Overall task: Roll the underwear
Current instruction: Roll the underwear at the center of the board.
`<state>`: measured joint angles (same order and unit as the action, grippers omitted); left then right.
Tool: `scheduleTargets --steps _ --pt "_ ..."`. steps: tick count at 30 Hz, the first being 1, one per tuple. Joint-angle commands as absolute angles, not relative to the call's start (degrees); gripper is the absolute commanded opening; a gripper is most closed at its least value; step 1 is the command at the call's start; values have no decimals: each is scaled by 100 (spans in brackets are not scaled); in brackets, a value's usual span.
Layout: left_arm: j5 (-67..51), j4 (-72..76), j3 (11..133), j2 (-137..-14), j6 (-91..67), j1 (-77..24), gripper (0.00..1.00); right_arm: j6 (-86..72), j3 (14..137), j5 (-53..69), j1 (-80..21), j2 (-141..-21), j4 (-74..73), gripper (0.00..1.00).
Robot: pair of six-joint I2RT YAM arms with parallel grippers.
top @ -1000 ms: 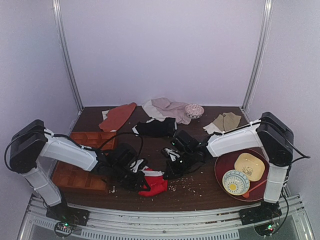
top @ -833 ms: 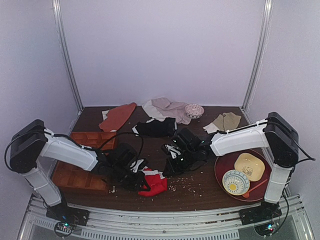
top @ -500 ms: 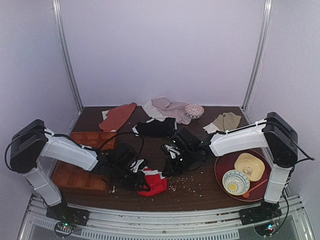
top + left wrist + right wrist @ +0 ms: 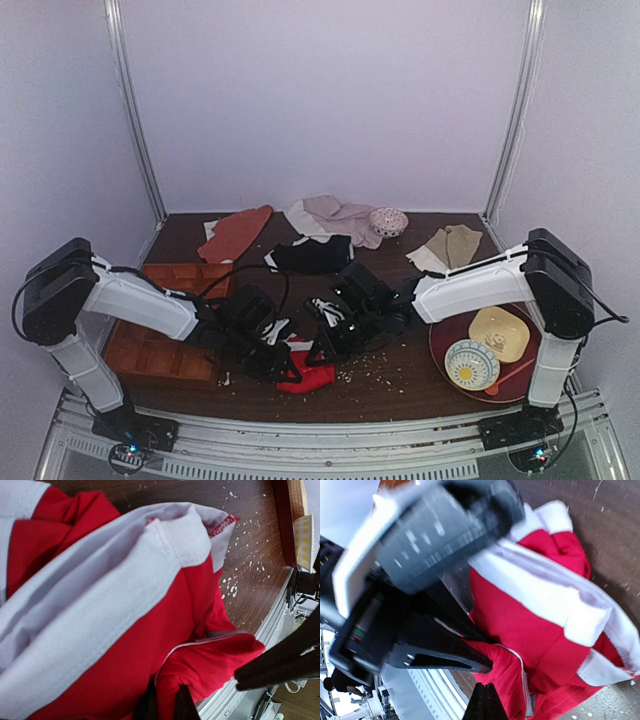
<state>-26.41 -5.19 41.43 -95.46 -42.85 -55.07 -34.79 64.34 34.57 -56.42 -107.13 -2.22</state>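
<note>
The red underwear (image 4: 306, 372) with white bands lies bunched on the brown table near the front edge, between my two grippers. In the left wrist view it (image 4: 125, 645) fills the frame. My left gripper (image 4: 165, 702) is shut on a fold of its red fabric. It also shows in the top view (image 4: 274, 352) and the right wrist view (image 4: 491, 655). My right gripper (image 4: 485, 689) has its fingers pressed together with nothing between them, just beside the red fabric (image 4: 530, 625) and below the left gripper's fingers. It sits right of the garment in the top view (image 4: 323, 345).
Black briefs (image 4: 312, 255), a beige garment (image 4: 455, 243), a rust cloth (image 4: 235, 232), pale cloths (image 4: 335, 218) and a patterned bowl (image 4: 388, 221) lie at the back. An orange compartment tray (image 4: 150, 345) is left. A dark red plate (image 4: 440, 345) with bowls is right. Crumbs (image 4: 372, 368) dot the table.
My right gripper has moved left, closer to the red underwear and the left gripper. The left gripper has stayed in place holding the fabric.
</note>
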Motion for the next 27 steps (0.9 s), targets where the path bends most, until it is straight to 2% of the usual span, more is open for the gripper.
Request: scheduleTargets --steps 1,14,20,23,27 --pt "-2215 -2145 3695 -10020 -4204 -5594 0 -3700 6043 3655 -5701 -10891 95 0" --pt "-2226 -2125 3503 -9838 -4222 -5590 0 -3593 5842 3052 -5699 -11604 -375 0" --pt "-2301 -2157 3530 -9855 -4144 -5590 0 -3226 5816 2520 -5707 -11143 -336 0" --pt "-2303 -2205 3528 -9848 -4087 -5594 0 -2918 5838 2147 -5724 -10644 -397 9" --pt "-2311 -2237 3552 -9866 -4031 -5591 0 -2354 5916 1708 -5816 -10109 -577 15"
